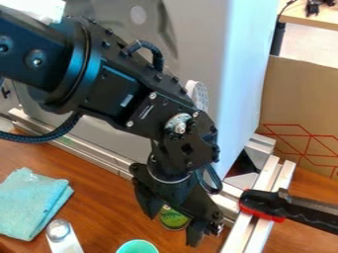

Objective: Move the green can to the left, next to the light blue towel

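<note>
The gripper [172, 231] hangs low over the wooden table at bottom centre, its two fingers spread wide apart. A round green object with a pale rim [173, 218] shows in the gap between them, partly covered by the gripper; whether the fingers touch it is unclear. Just below and to the left stands a teal cup [137, 246], cut off by the bottom edge. Farther left are a silver-and-white object with a rounded top [59, 231] and a folded light-blue cloth [31, 203].
A metal frame rail [89, 151] runs along the table's back, before a large grey-white panel [198, 44]. At right, a black-and-red handled tool [277, 206] lies across the rails. A cardboard sheet [300, 99] stands behind it.
</note>
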